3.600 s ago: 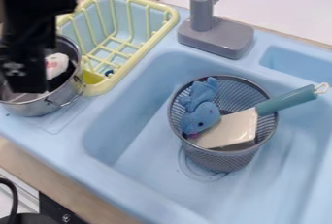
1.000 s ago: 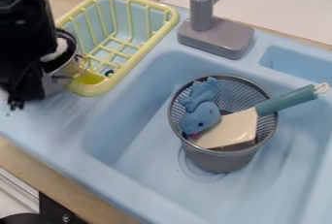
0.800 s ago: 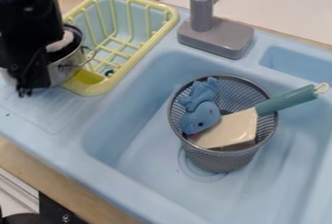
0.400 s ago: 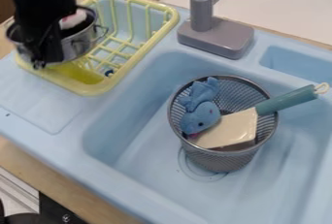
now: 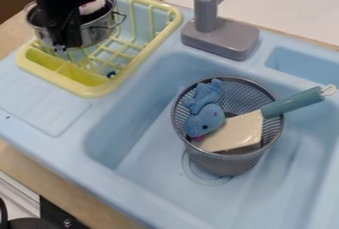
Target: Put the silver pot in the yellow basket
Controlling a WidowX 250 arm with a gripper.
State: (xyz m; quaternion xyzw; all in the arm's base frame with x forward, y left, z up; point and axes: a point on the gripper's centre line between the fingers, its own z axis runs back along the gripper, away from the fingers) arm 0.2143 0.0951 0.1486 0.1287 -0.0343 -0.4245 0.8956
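Wood of the table [image 5: 39, 181] runs in a slanting strip through the lower left of the frame, with a dark rounded object [image 5: 25, 224] at the corner below it. Above the strip lies the pale blue sink unit [image 5: 152, 178], its flat draining area at the left. In the upper left, the robot's black hand [image 5: 63, 47] comes down from the top edge, clenched on the near side of the silver pot [image 5: 100, 33]. The pot is roughly upright over the left, far part of the yellow basket [image 5: 96, 93], its wire handle facing right, and a white item with pinkish marks [image 5: 92, 6] sits inside it. Whether the pot's bottom touches the basket, I cannot tell. The basket itself stands on the sink unit, with a divided yellow section at its near left end and open bars toward the right. Just right of the basket, near the top, stands a grey faucet [image 5: 222, 39] on a blocky base. Right of the frame's middle, a grey mesh bin [image 5: 232, 164] stands in the basin. It holds a blue soft toy [image 5: 205, 119] on its left and, beside that, a cream-bladed utensil [image 5: 238, 131], whose teal handle sticks out over the rim toward the right edge.
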